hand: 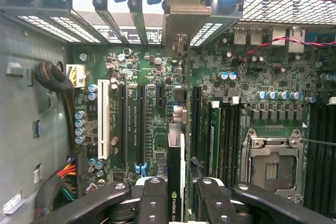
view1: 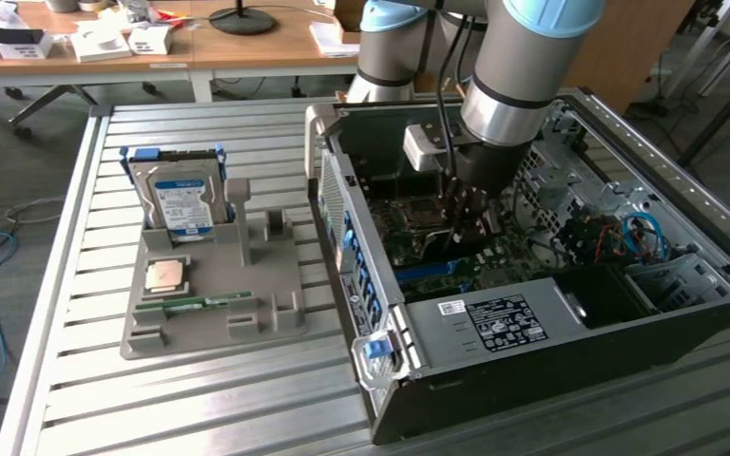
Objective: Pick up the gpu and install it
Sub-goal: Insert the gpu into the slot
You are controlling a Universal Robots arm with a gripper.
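Slatted metal workbench (view1: pixel 213 399), open PC case (view1: pixel 568 380) on the exterior view's right | gripper (hand: pixel 178 195) reaching inside, fingers clamped on the gpu (hand: pixel 175 156) | card edge-on just above the motherboard (hand: pixel 262 77), long axis parallel to the expansion slots (hand: pixel 142 124)

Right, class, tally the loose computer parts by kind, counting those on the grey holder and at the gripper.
hard drive: 1
processor chip: 1
memory stick: 1
gpu, between the fingers of the gripper: 1
Total: 4
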